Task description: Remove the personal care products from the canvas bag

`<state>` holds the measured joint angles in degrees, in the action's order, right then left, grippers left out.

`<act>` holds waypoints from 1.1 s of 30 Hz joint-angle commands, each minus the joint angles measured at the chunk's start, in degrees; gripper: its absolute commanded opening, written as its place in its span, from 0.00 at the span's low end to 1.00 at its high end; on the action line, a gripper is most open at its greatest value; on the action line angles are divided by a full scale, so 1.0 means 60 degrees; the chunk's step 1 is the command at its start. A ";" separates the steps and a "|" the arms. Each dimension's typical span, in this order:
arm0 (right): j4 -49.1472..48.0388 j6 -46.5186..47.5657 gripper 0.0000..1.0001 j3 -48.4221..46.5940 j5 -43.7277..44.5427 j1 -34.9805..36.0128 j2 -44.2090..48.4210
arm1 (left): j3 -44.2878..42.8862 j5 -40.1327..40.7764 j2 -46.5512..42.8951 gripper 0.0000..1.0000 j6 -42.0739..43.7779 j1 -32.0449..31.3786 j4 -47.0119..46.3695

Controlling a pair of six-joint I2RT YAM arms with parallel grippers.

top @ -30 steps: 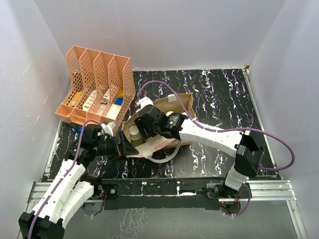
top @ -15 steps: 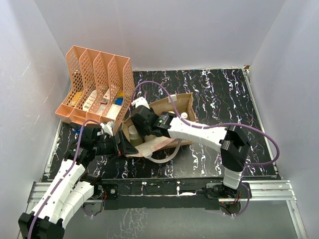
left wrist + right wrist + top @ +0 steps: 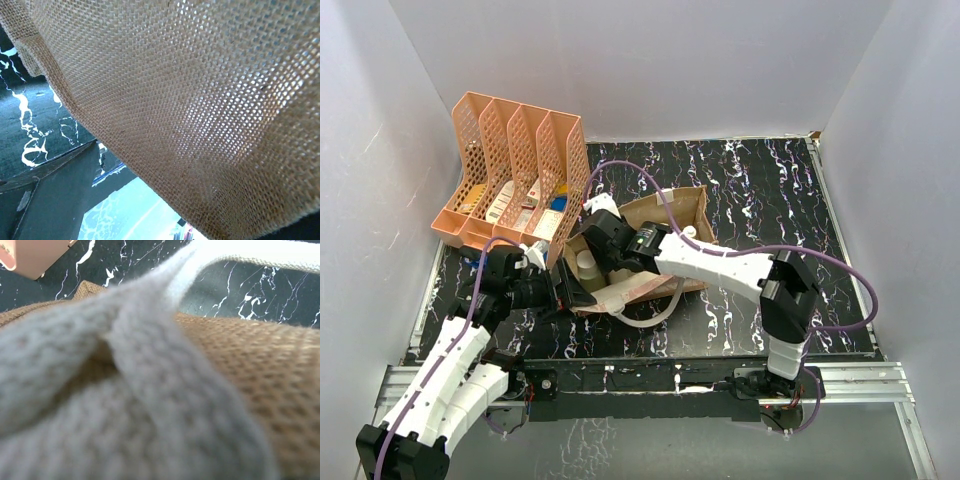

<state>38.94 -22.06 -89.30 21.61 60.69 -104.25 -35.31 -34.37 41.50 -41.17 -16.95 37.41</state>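
Standing far left, an orange rack (image 3: pixel 515 175) is noted. The left gripper (image 3: pixel 568 290) is held wide open at the near-left edge of the canvas bag (image 3: pixel 665 208), canvas draped across its wrist view; no grip is seen. A cream bottle (image 3: pixel 588 268) is seen inside the bag. The right gripper (image 3: pixel 596 232) is half open at the bag's left rim, white webbing (image 3: pixel 150 405) filling its view; a grip cannot be confirmed.

Field count, from the desk's edge:
- arms: two, the left arm (image 3: pixel 450 350) and the right arm (image 3: pixel 720 265).
- canvas bag (image 3: pixel 632 290): one, with one white loop handle (image 3: pixel 645 322) showing.
- bottles visible in its mouth: two, a cream bottle (image 3: pixel 588 268) and a white-capped bottle (image 3: pixel 689 232).
- orange rack (image 3: pixel 510 140): one, with four slots; its contents are too small to count.
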 commanded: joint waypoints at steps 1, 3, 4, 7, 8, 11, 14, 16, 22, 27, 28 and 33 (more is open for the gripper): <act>-0.1258 -0.0487 0.08 -0.0176 -0.0045 0.0081 0.1321 | -0.0112 0.0563 -0.0074 0.94 0.0035 0.0060 0.0528; -0.1378 -0.0735 0.08 -0.0155 -0.0026 0.0070 0.1643 | -0.0117 0.0615 -0.0076 0.94 0.0007 0.0051 0.0505; -0.1432 -0.0866 0.08 -0.0129 -0.0039 0.0080 0.1816 | -0.0131 0.0623 -0.0070 0.94 -0.0007 0.0052 0.0485; -0.1687 -0.1313 0.08 0.0143 0.0058 0.0081 0.2387 | -0.0162 0.0671 -0.0033 0.95 -0.0040 0.0050 0.0500; -0.1804 -0.1443 0.07 0.0260 0.0105 0.0081 0.2590 | -0.0179 0.0681 -0.0052 0.95 -0.0051 0.0050 0.0534; -0.2112 -0.1822 0.08 0.0637 0.0244 0.0065 0.3187 | -0.0256 0.0777 -0.0149 0.95 -0.0053 0.0046 0.0636; -0.2304 -0.2264 0.08 0.0923 0.0286 0.0016 0.3697 | -0.0248 0.0836 -0.0206 0.95 -0.0104 0.0059 0.0667; -0.2487 -0.2569 0.08 0.1179 0.0253 -0.0038 0.4106 | -0.0238 0.0836 -0.0207 0.95 -0.0136 0.0055 0.0626; -0.3854 -0.3669 0.08 0.2468 -0.1253 -0.0759 0.5762 | -0.0257 0.0850 -0.0106 0.95 -0.0158 0.0056 0.0548; -0.4626 -0.3762 0.08 0.2678 -0.2538 -0.1671 0.6803 | -0.0270 0.0876 -0.0022 0.95 -0.0196 0.0061 0.0506; -0.4265 -0.3487 0.08 0.2347 -0.2324 -0.1676 0.6801 | -0.0275 0.0872 -0.0017 0.95 -0.0188 0.0061 0.0509; -0.2965 -0.2221 0.08 0.0758 -0.1051 -0.1735 0.6853 | -0.0353 0.0945 -0.0016 0.95 -0.0143 0.0059 0.0622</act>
<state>30.24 -39.29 -73.97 11.07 50.19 -66.74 -35.94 -30.72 41.01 -42.46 -16.95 38.26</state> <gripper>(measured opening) 0.506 0.948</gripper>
